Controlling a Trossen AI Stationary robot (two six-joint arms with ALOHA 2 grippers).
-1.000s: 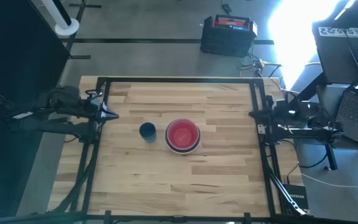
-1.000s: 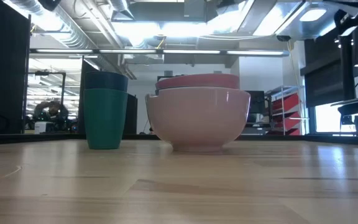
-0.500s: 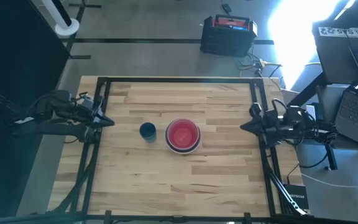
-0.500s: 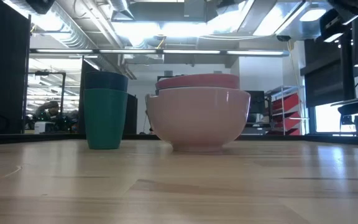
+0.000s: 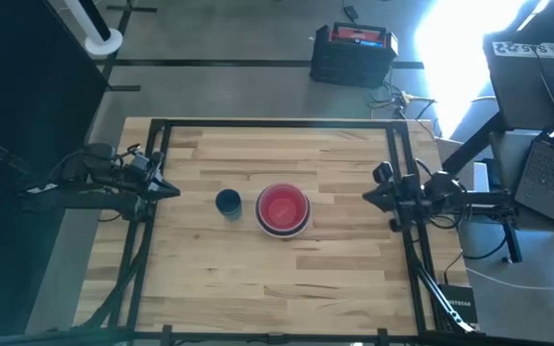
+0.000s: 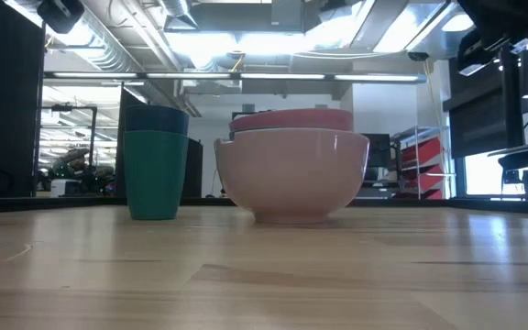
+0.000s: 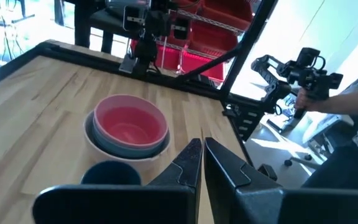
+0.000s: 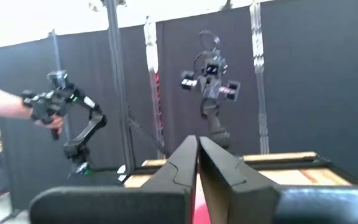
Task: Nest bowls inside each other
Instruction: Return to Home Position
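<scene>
A stack of nested bowls (image 5: 283, 209) stands on its base at the table's middle: a red one innermost (image 7: 129, 123), a grey-blue rim around it, and a pale pink-white bowl (image 6: 291, 174) outermost. Just left of the stack stands a tall teal cup (image 6: 156, 174) with a navy one (image 5: 227, 202) set inside it. My left gripper (image 5: 175, 190) hovers shut at the table's left edge, pointing at the cup. My right gripper (image 5: 365, 197) hovers shut at the right edge, pointing toward the stack. Neither gripper holds anything.
Black frame rails (image 5: 402, 221) run along the table's edges under both arms. Bare wood lies all around the bowls. A black and red case (image 5: 352, 53) sits on the floor beyond the far edge. A person's hand (image 7: 347, 102) shows past the table.
My right gripper has sunk and tipped its fingers upward, its tip swinging toward the near edge and a little toward the stack. My left gripper has sunk slightly and moved a little toward the near edge. Bowls and cup have not moved.
</scene>
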